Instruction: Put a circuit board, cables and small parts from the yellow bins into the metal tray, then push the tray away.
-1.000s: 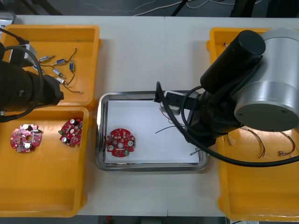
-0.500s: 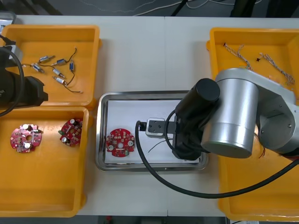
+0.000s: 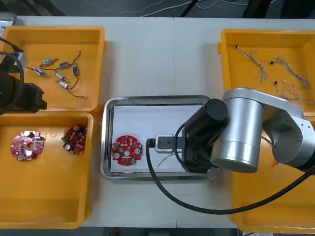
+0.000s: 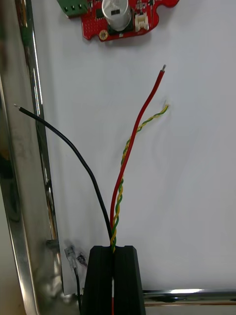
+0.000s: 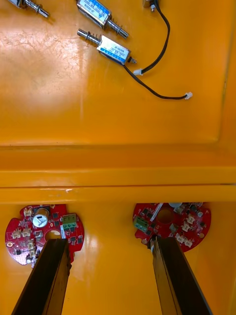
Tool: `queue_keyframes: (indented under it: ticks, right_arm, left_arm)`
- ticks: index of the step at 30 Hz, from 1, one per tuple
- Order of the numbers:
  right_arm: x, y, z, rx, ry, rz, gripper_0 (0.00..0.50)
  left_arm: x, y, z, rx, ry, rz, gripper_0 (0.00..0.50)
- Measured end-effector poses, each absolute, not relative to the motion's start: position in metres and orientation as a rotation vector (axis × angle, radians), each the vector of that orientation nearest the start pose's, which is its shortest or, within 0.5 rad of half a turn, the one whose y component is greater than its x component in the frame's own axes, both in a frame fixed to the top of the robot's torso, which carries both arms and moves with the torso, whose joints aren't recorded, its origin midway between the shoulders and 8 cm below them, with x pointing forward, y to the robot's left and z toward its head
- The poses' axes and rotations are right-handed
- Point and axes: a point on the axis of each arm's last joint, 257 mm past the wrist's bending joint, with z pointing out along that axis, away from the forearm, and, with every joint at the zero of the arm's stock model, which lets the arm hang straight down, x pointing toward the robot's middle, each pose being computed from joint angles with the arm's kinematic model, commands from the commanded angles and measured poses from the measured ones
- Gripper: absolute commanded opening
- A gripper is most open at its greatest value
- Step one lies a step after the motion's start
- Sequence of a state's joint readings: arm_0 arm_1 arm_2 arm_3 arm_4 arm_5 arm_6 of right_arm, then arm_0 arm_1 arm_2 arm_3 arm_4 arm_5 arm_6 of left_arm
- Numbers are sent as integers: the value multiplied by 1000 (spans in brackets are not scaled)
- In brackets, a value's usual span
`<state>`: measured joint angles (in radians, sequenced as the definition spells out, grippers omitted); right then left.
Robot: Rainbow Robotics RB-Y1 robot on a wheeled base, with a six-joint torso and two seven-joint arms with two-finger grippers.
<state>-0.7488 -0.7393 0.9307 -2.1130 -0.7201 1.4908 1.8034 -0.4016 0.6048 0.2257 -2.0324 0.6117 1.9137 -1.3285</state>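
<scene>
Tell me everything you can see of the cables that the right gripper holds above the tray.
The cable bundle has three strands: black, red, and a thin twisted yellow-green pair. The right gripper pinches it partway along in its shut jaws. The strands fan out over the white floor of the tray toward the circuit board; the black one bends aside toward the tray's rim. The far tips are bare.

Right gripper (image 4: 114,250) with cables (image 4: 123,162) farther into the tray (image 3: 105,140).

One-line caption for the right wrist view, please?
Right gripper, jaws shut on red, yellow-green and black cables, over the white-lined metal tray near a red circuit board.
</scene>
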Motion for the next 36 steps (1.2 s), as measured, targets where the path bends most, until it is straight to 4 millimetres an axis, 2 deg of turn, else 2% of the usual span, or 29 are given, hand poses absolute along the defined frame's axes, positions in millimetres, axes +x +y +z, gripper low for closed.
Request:
queue_keyframes:
  ticks: [7, 13, 15, 17, 18, 20, 22, 26, 32, 36]
  right_arm:
    - [380, -92, -276, -1938, 1938, -296, 0]
    - [382, -90, -280, -1942, 1917, -308, 3]
    - [381, -90, -281, -1945, 1914, -306, 52]
    - [380, -90, -282, -1949, 1914, -306, 150]
    - [380, -90, -282, -1949, 1914, -306, 184]
    - [380, -90, -282, -1949, 1914, -308, 326]
    - [382, -90, -282, -1947, 1910, -317, 370]
    - [382, -91, -282, -1946, 1909, -321, 408]
    - [383, -92, -282, -1946, 1912, -328, 412]
    - [383, -104, -275, -1947, 1946, -370, 410]
  left_arm:
    - [463, 343, -148, -94, 2612, -19, 500]
    - [482, 342, -144, -117, 2625, -24, 500]
    - [488, 342, -143, -125, 2632, -17, 500]
    - [495, 342, -141, -135, 2634, -12, 500]
    - [499, 343, -141, -141, 2633, -10, 500]
    - [505, 346, -140, -157, 2629, -4, 500]
    - [511, 350, -140, -178, 2625, 1, 500]
    - [521, 363, -144, -233, 2615, 28, 500]
    - [531, 382, -145, -339, 2597, 85, 500]
    - [536, 386, -143, -468, 2555, 104, 500]
